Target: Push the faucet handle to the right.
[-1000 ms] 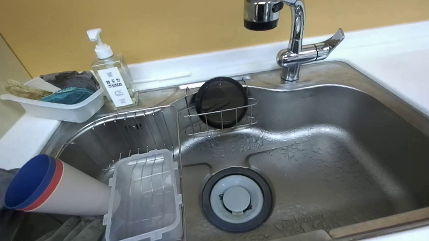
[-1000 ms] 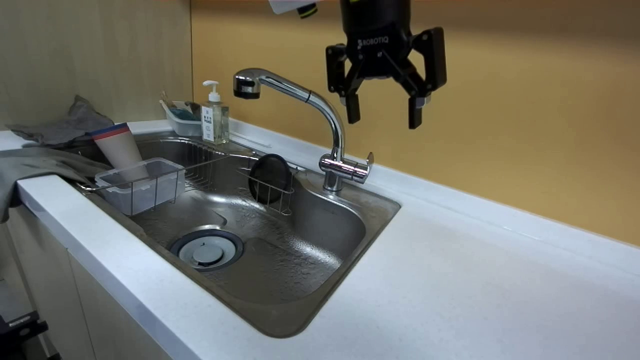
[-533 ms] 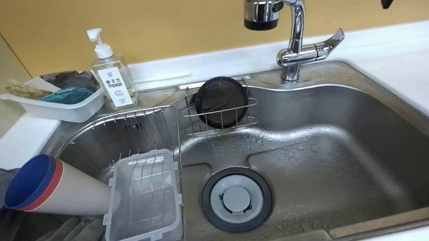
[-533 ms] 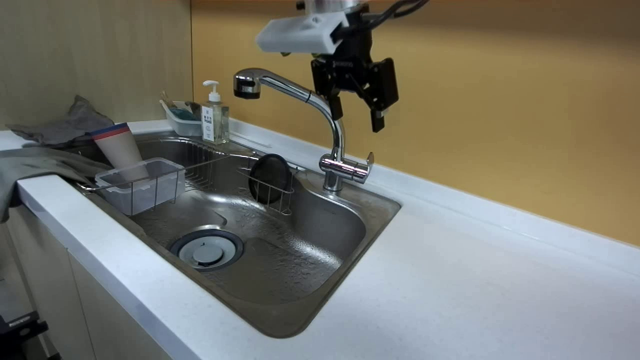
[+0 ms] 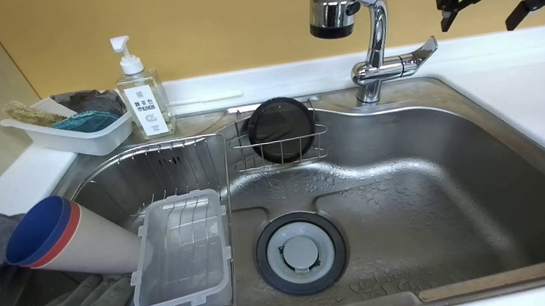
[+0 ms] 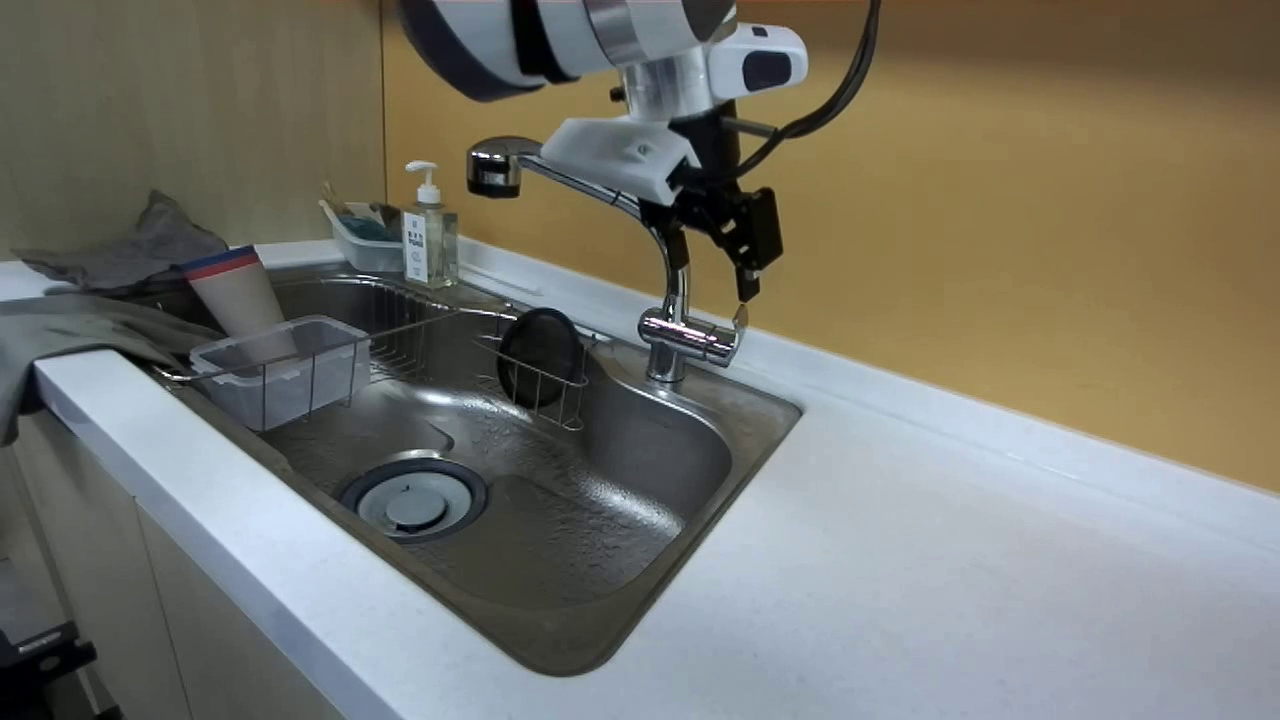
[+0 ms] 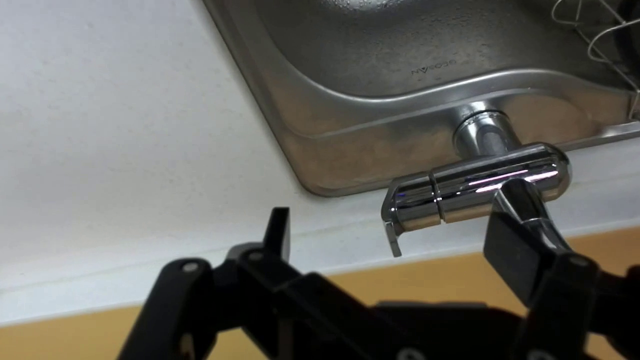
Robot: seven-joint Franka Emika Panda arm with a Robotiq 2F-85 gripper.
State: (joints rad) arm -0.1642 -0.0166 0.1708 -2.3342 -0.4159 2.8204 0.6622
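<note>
Wrist view places the flat, polished chrome faucet handle (image 7: pixel 392 222) just right of its middle, fixed to the end of the horizontal barrel of the arched chrome faucet (image 7: pixel 492 180), appearing between two dark fingers (image 7: pixel 276 230). In an exterior view the black two-fingered end effector (image 5: pixel 479 25) hangs above and to the right of the handle, near it yet apart, its fingers spread and the orange-yellow wall (image 5: pixel 240 21) showing in the gap. In an exterior view the white and grey robot arm (image 6: pixel 574 42) shows at the top, the end effector hiding part of the faucet's neck.

The faucet stands on the back ledge of a stainless steel sink (image 5: pixel 385 232), wet with droplets and set into a white worktop (image 6: pixel 900 560). A round grey drain cover (image 5: pixel 300 253) sits in the sink floor. Left of the faucet in both exterior views, a small wire holder (image 5: pixel 282 140) carries a dark round disc (image 5: pixel 276 117), nearly upright. Further left, a wire dish rack (image 5: pixel 228 177) holds a clear rectangular plastic container (image 5: pixel 182 254). A tilted stack of nested blue, red and beige cups (image 5: pixel 96 240) overlaps it in view; whether the base stands inside cannot be told. Near the corner, a clear pump bottle (image 5: pixel 148 105) stands beside a white plastic tub (image 5: pixel 86 143).
</note>
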